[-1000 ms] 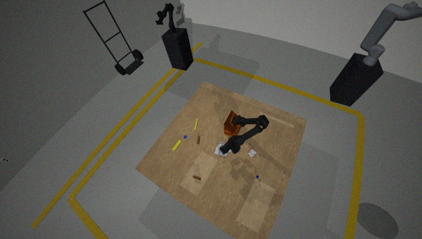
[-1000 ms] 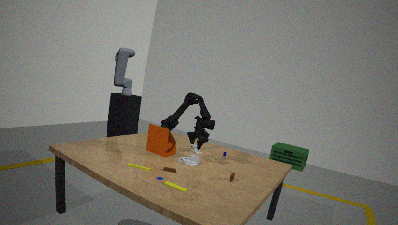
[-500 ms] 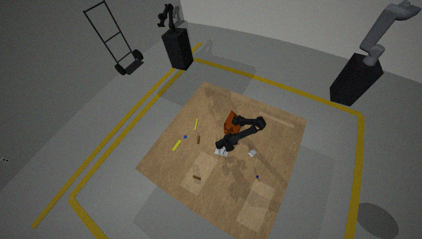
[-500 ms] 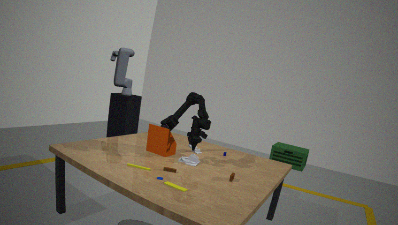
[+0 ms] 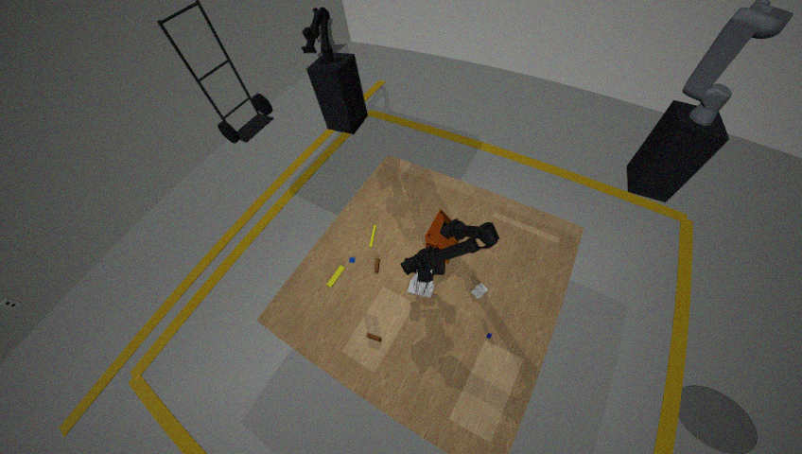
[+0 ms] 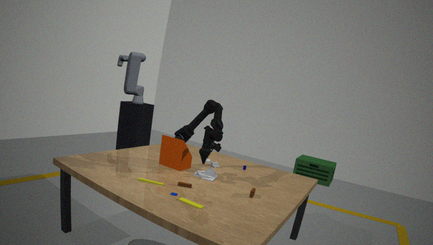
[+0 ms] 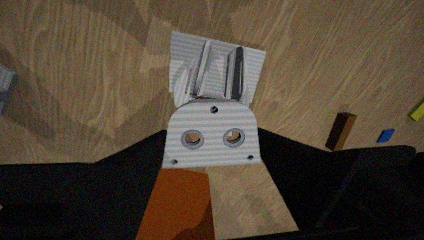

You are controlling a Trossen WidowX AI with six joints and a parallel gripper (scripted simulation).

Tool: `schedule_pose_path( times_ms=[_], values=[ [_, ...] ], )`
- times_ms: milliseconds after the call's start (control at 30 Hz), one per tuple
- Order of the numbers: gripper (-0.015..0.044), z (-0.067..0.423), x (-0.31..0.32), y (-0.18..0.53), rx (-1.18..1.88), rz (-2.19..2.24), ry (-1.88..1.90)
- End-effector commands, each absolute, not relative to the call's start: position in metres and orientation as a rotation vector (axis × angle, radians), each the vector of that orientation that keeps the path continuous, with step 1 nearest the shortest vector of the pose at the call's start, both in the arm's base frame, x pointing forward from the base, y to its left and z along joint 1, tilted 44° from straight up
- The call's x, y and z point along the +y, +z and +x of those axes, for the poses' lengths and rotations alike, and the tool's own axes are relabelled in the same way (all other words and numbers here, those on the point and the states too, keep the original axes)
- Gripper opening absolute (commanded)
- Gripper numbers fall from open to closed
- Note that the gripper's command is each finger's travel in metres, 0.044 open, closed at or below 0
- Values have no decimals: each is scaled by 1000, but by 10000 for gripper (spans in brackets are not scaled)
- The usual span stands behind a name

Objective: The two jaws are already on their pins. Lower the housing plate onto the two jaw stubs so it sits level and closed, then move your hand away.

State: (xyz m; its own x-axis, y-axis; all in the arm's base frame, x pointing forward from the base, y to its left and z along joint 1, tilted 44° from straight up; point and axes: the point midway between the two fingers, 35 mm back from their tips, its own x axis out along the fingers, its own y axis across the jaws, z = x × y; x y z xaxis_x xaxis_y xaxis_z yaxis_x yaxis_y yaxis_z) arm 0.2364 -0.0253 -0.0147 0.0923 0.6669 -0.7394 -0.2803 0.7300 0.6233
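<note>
My gripper (image 5: pixel 425 277) (image 6: pixel 204 162) (image 7: pixel 211 133) is shut on the white housing plate (image 7: pixel 212 120), its fingers at the plate's two sides. The plate has two round holes and three small ones; a sliver of the plate (image 6: pixel 208 160) shows behind a finger in the exterior view. The white base (image 5: pixel 416 290) (image 6: pixel 209 178) (image 7: pixel 182 47) lies on the table beyond the plate in the wrist view. Two ridged jaws stand on it. The plate hangs above the table and overlaps the base's near edge in that view. The stubs are hidden.
An orange block (image 5: pixel 436 232) (image 6: pixel 173 154) (image 7: pixel 180 205) stands close to the base. A loose white part (image 5: pixel 479 290) (image 6: pixel 214 164) (image 7: pixel 6 82) lies on the other side. Brown blocks (image 5: pixel 376 265) (image 6: pixel 184 184) (image 7: pixel 341 131), yellow strips and blue pieces lie around.
</note>
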Motion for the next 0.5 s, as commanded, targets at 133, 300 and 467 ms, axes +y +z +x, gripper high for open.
schedule_pose_path(
  times_ms=[133, 300, 467],
  values=[
    [351, 228, -33, -26, 1347, 512, 644],
    [351, 228, -33, -26, 1347, 512, 644],
    [351, 228, -33, -26, 1347, 512, 644]
  ],
)
